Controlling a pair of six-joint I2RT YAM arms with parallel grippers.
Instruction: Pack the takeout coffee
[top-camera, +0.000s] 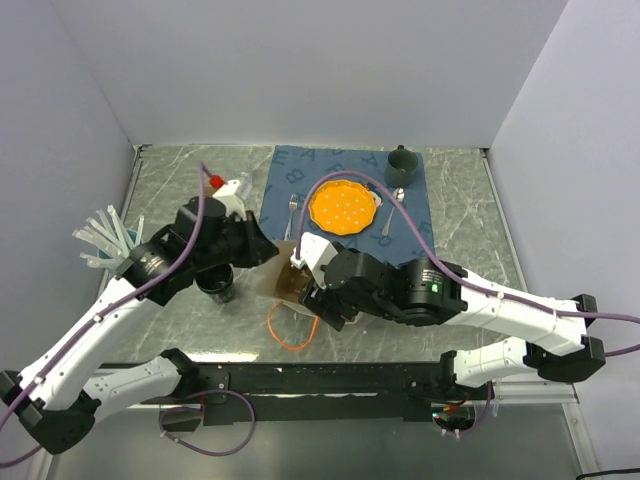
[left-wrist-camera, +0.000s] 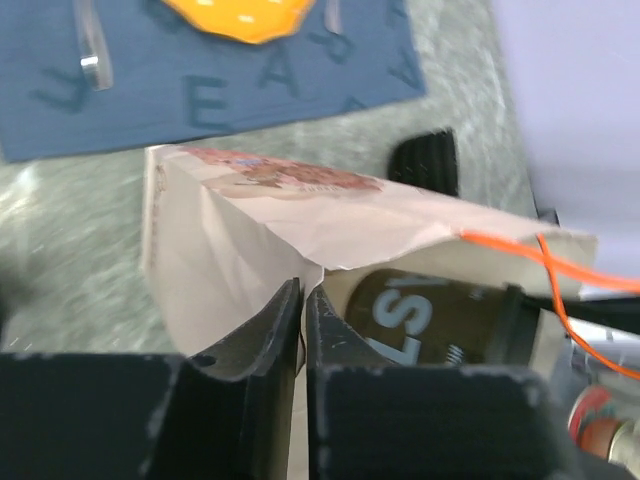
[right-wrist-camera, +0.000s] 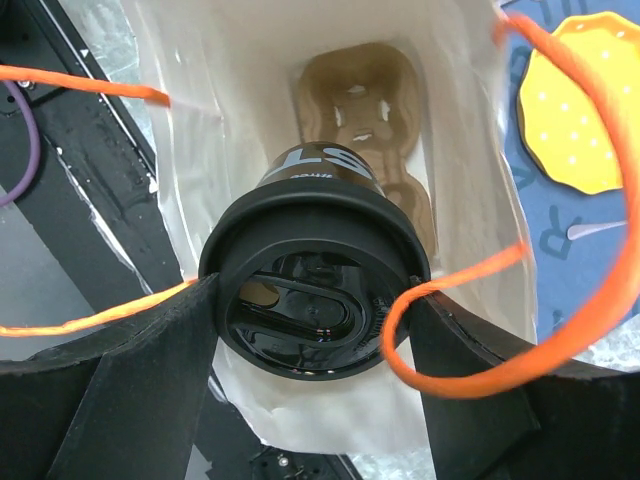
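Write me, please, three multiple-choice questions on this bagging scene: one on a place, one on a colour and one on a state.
1. Where is the small black lidded disposable cup?
A) on the round orange plate
B) partway inside the white paper bag
C) beside the dark green mug

2. What colour are the bag's cord handles?
A) orange
B) green
C) white

3. How does the left claw stand?
A) wide open, touching nothing
B) closed on the cup's lid
C) pinched on the bag's rim

Answers:
1 B, since the bag's white walls surround the cup, which the right claw grips at its lid.
2 A, since bright orange loops cross the right wrist view.
3 C, since its fingers meet on the paper edge at the bag's mouth.
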